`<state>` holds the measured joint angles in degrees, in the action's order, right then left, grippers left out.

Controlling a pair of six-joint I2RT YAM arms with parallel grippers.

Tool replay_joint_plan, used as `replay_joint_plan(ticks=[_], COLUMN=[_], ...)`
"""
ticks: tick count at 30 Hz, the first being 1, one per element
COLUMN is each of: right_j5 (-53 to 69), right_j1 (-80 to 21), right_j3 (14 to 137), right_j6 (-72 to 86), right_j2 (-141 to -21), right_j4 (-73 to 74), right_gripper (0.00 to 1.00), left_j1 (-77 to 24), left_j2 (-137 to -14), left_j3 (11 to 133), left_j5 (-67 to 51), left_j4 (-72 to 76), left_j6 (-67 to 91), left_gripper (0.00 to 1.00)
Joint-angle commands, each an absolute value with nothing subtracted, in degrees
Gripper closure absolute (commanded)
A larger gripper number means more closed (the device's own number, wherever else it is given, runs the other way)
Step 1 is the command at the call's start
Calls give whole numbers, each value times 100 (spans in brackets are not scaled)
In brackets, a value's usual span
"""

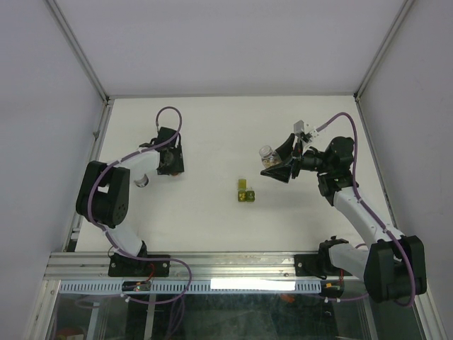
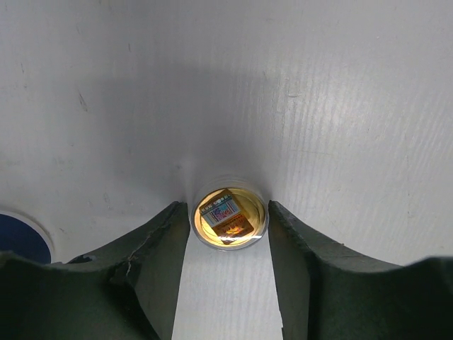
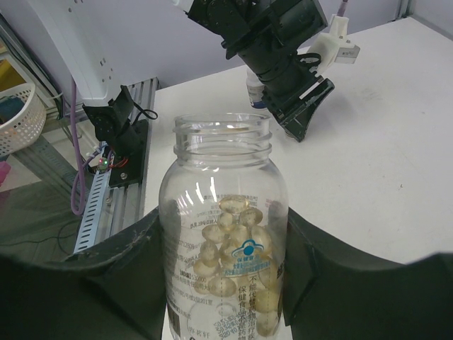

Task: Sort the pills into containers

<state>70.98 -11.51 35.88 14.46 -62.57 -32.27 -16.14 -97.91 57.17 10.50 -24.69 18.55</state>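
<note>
Right gripper: clamped on the body of the clear bottle, held up over the white table, mouth uncapped.
Left gripper: jaws flank a small round lid right at its rim; whether they pinch it cannot be told.
Bottle: rigid, smooth, cylindrical; probably light and slippery, so best held mid-body, as now.
Containers: olive-green translucent box, mid-table, well apart from both grippers; likely to skid if nudged.
Pills: pale amber, glossy, rounded, heaped inside the bottle; likely to roll, better poured than pinched.
</note>
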Motion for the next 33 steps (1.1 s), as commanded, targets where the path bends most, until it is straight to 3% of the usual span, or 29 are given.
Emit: replay_joint_plan(ticks=[1, 12, 15, 19, 24, 33], right_j5=[7164, 7318, 7457, 7502, 7249, 6459], right_j1=[-1109, -1099, -1099, -1099, -1157, -1585], right_j3=[3778, 3808, 3937, 4276, 4851, 5191], right_j6=[1419, 1371, 860, -223, -1866, -3162], right_j2=[-6264, -6299, -6297, -6241, -6158, -5928], right_j4=[-3384, -3308, -2725, -1345, 630, 1971], right_gripper=[100, 100, 100, 100, 100, 100], left_j1=[-1644, -1738, -1840, -1967, -2143, -2841], left_j2=[-9904, -9701, -9236, -8368, -7275, -7020], left_j3=[5972, 6059, 5996, 5608, 4659, 4563], left_j5=[1085, 715, 2, -1861, -4270, -4917], left_j4=[-2495, -2493, -2336, -1599, 962, 3043], left_j6=[1782, 1824, 1874, 2214, 3588, 5132], left_gripper=[52, 77, 78, 78, 77, 78])
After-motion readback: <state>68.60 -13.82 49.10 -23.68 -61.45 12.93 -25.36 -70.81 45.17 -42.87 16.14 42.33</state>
